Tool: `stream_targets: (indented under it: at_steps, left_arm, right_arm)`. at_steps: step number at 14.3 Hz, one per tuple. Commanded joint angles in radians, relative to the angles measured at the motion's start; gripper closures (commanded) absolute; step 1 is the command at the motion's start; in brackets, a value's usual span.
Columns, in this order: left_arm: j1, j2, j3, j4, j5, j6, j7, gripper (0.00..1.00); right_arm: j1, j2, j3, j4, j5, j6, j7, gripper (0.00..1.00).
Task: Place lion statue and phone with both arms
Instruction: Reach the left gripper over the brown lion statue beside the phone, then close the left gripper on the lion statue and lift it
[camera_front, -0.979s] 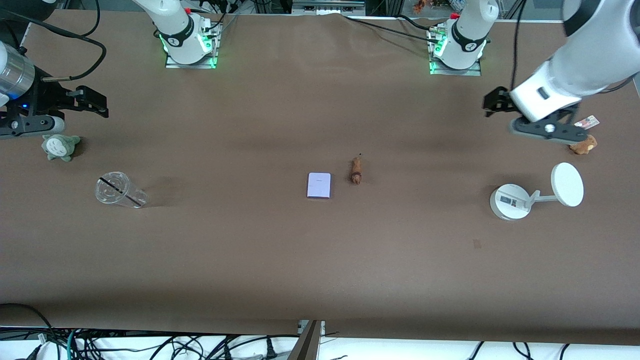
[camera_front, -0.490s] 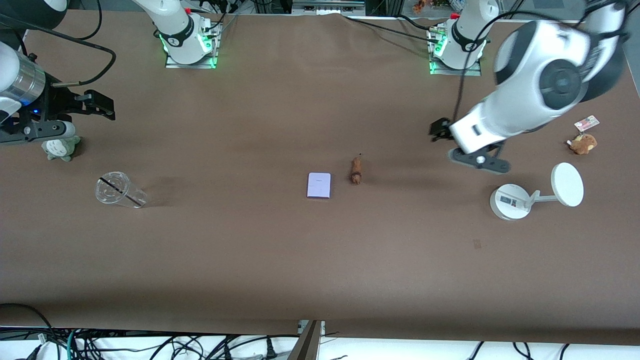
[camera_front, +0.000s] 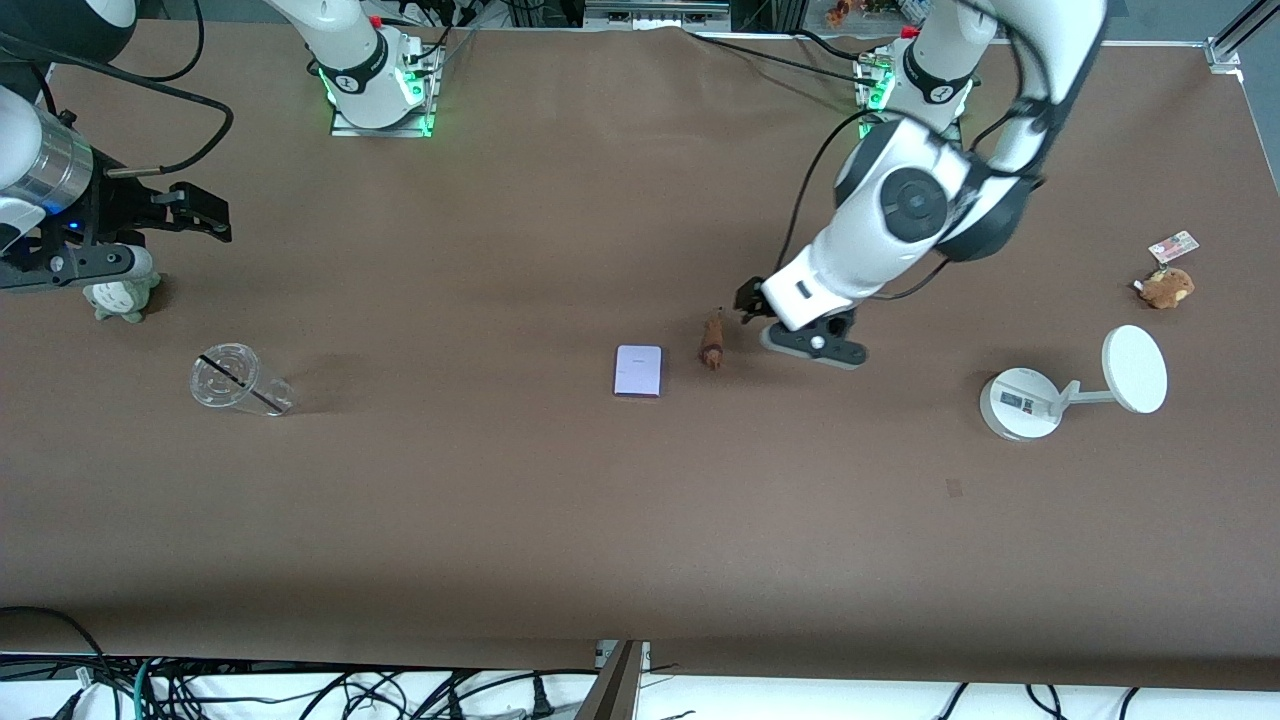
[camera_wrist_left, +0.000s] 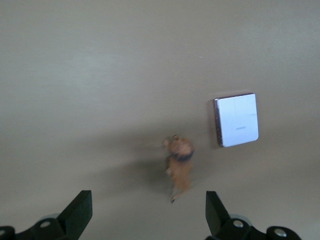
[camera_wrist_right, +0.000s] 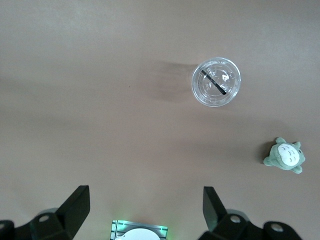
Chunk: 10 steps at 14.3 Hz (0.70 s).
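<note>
The lion statue (camera_front: 711, 341), a tiny orange-brown figurine, lies at the table's middle. The pale lavender phone (camera_front: 638, 371) lies flat beside it, toward the right arm's end. My left gripper (camera_front: 750, 300) hovers open just beside the statue, on the left arm's side. In the left wrist view the lion statue (camera_wrist_left: 180, 165) and the phone (camera_wrist_left: 236, 120) lie ahead of the open left gripper (camera_wrist_left: 147, 212), with nothing between the fingers. My right gripper (camera_front: 200, 212) waits open over the right arm's end of the table. The right wrist view shows the right gripper (camera_wrist_right: 145, 205) empty.
A clear cup (camera_front: 238, 380) stands upright and a grey-green plush (camera_front: 120, 295) sits under the right hand. At the left arm's end are a white stand (camera_front: 1020, 403) with a disc and a brown plush (camera_front: 1167, 288) with a tag.
The left arm has swung from the left arm's end of the table toward the middle and now hovers beside the lion statue. The right gripper has barely shifted.
</note>
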Motion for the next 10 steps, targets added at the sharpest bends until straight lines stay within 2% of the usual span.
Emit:
stream_targets:
  at_steps: [1,5,8,10]
  left_arm:
    - [-0.061,0.078,0.007,0.000,0.050,0.100,-0.091,0.00]
    - [-0.114,0.164,0.007,-0.001,0.272,0.202,-0.297,0.00]
    - [-0.130,0.215,0.006,0.002,0.401,0.245,-0.412,0.00]
    - [-0.131,0.233,0.006,0.005,0.441,0.248,-0.449,0.00]
  right_arm:
    - [-0.004,0.011,0.000,0.021,-0.004,-0.013,0.005,0.00]
    - [-0.006,0.011,0.000,0.021,0.002,-0.013,0.004,0.00]
    - [-0.006,0.011,0.000,0.021,0.002,-0.012,0.002,0.00]
    - [-0.004,0.011,0.000,0.021,0.002,-0.009,0.008,0.00]
